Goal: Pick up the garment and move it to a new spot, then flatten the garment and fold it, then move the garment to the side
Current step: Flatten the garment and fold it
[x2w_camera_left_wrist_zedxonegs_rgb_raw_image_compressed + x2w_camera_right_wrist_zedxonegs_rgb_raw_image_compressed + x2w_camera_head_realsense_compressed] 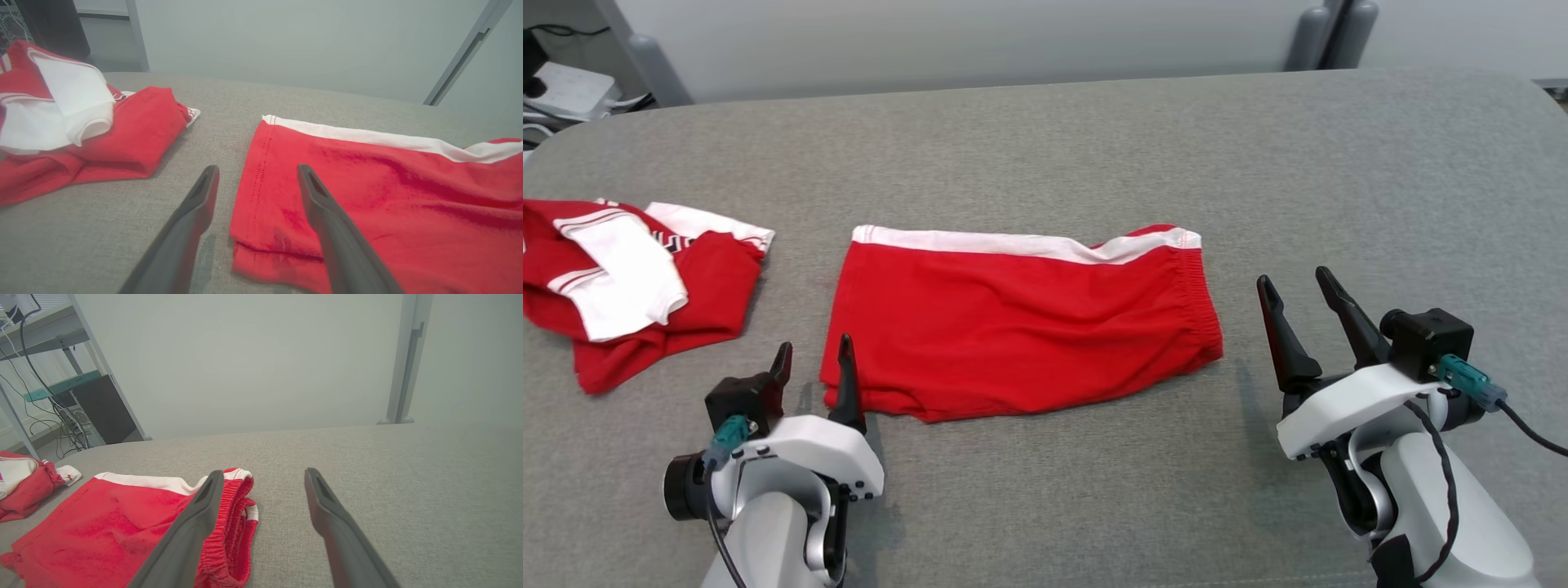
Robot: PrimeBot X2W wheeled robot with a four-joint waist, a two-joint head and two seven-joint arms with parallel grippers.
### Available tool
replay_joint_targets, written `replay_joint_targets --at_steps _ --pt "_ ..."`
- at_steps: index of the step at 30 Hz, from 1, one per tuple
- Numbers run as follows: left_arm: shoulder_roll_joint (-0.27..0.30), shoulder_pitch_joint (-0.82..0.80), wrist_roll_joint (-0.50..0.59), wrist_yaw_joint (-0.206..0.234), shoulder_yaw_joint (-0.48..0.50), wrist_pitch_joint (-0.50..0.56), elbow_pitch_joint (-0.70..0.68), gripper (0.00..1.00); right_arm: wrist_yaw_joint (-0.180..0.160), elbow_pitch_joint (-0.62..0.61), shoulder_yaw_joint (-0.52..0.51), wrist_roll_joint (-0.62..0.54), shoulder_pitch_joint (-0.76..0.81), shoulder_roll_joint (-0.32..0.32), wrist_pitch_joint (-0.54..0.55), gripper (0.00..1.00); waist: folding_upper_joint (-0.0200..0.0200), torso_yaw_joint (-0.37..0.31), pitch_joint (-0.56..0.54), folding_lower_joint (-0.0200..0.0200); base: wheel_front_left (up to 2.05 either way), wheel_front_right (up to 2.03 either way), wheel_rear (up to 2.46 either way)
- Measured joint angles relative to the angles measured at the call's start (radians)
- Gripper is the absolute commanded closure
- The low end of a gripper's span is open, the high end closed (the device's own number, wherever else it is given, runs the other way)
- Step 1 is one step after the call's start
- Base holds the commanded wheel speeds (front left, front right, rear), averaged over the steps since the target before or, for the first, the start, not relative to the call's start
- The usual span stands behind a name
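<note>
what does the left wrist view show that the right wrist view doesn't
Left wrist, not right wrist: the open left tool straddling the stitched leg hem of the shorts, one finger over cloth and one over table.
Right wrist, not left wrist: the elastic waistband near the open right tool, plus a shelf with cables.
Both: the red shorts, the pile, the grey table and a pale wall.
</note>
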Motion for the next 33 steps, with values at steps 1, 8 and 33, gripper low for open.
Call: replay_joint_targets --at_steps 1,8,33 --pt "0.001 0.016 0.016 0.000 -0.003 0.000 -0.024 0.00 0.000 0.006 0.004 0.001 0.000 0.001 0.000 0.00 0.0000 0.008 -0.001 0.0001 0.00 0.00 0.00" --pt "0.002 0.087 0.094 -0.001 -0.022 0.000 -0.170 0.00 0.000 0.101 0.002 0.020 -0.034 0.007 0.000 0.00 0.0000 0.092 -0.001 0.0001 0.00 0.00 0.00" --pt "0.003 0.129 0.105 -0.017 -0.065 0.000 -0.220 0.00 0.000 0.411 -0.121 0.046 -0.133 0.035 -0.001 0.00 0.0000 0.218 0.096 0.0001 0.00 0.00 0.00"
